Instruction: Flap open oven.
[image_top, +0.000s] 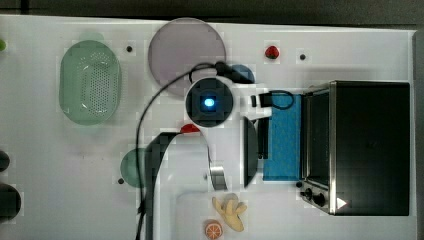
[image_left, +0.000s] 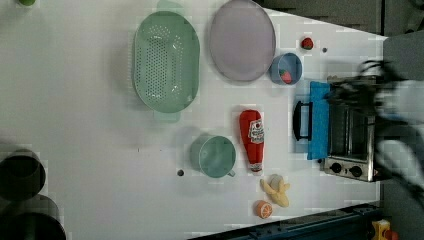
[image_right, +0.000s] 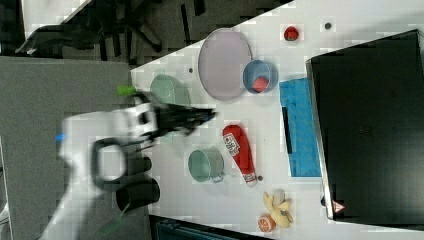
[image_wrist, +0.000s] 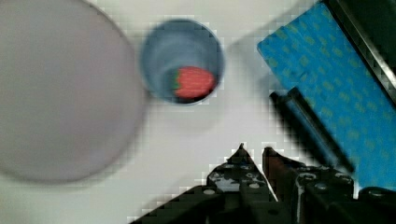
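Note:
The oven (image_top: 370, 145) stands at the top view's right, with a black top and two dark knobs (image_top: 312, 196). Its blue door (image_top: 282, 137) lies flapped down flat on the table, the bar handle (image_top: 262, 140) at its outer edge. In the wrist view my gripper (image_wrist: 253, 151) hovers above the white table beside the handle (image_wrist: 308, 126) and the door (image_wrist: 327, 74). Its fingertips (image_wrist: 241, 150) stand a narrow gap apart with nothing between them. In the left view the oven (image_left: 350, 135) has my blurred arm (image_left: 395, 100) over it.
A blue bowl (image_wrist: 182, 60) holding a strawberry and a purple plate (image_top: 186, 55) lie close by. A ketchup bottle (image_left: 252, 140), green cup (image_left: 215, 156), banana (image_top: 230, 211), orange slice (image_top: 214, 230), loose strawberry (image_top: 271, 51) and green colander (image_top: 90, 82) share the table.

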